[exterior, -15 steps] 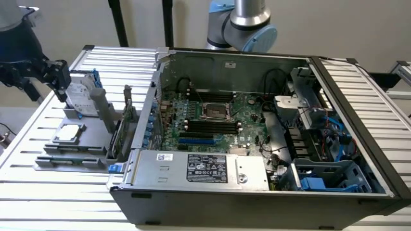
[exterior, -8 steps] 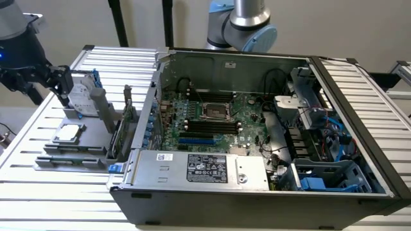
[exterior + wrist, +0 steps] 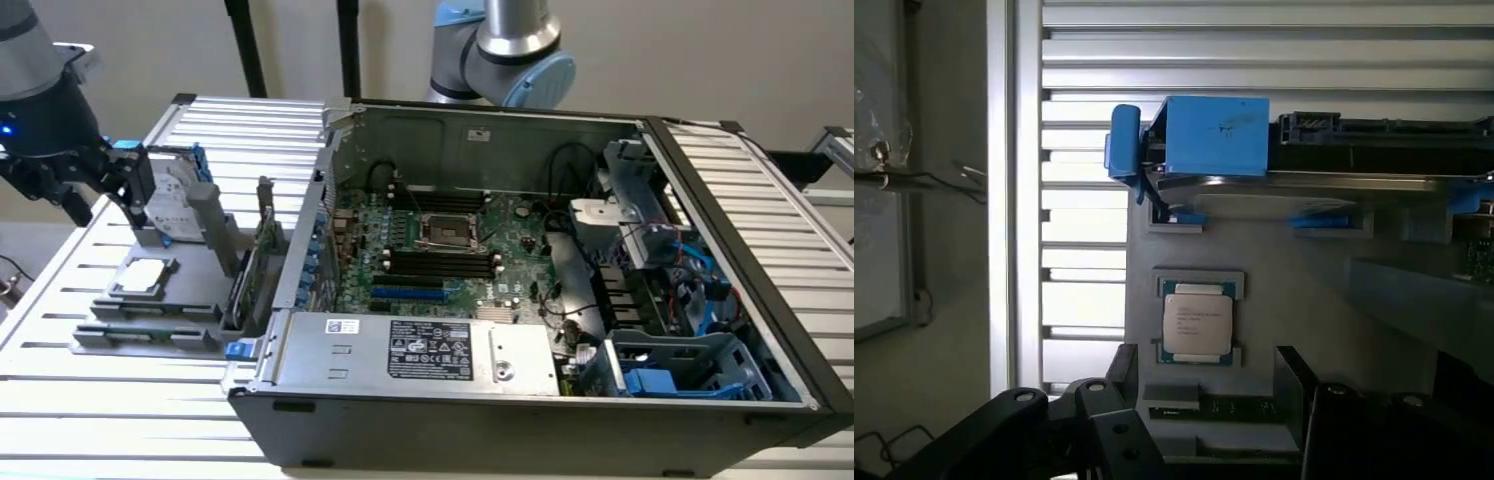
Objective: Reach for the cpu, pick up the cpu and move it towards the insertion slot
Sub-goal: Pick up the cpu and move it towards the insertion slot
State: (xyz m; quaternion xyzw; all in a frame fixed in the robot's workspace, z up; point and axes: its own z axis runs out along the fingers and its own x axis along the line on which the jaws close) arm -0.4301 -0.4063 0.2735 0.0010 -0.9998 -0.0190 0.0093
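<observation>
The cpu (image 3: pixel 143 277) lies flat, silvery top up, in a recess of the grey fixture (image 3: pixel 174 320) on the exterior view's left, outside the computer case. In the wrist view the cpu (image 3: pixel 1197 322) sits just beyond my dark fingers (image 3: pixel 1116 395), with nothing between them. My gripper (image 3: pixel 104 198) hangs open above and behind the cpu, apart from it, close to the upright hard drive (image 3: pixel 171 195). The insertion slot (image 3: pixel 447 232) is a metal-framed socket on the green motherboard inside the open case.
The hard drive with blue rails (image 3: pixel 1219 135) stands on the fixture right behind the cpu. A memory stick (image 3: pixel 1239 408) lies in the fixture near my fingers. The case wall (image 3: pixel 300 230) rises between fixture and motherboard. A second arm (image 3: pixel 501 50) stands behind the case.
</observation>
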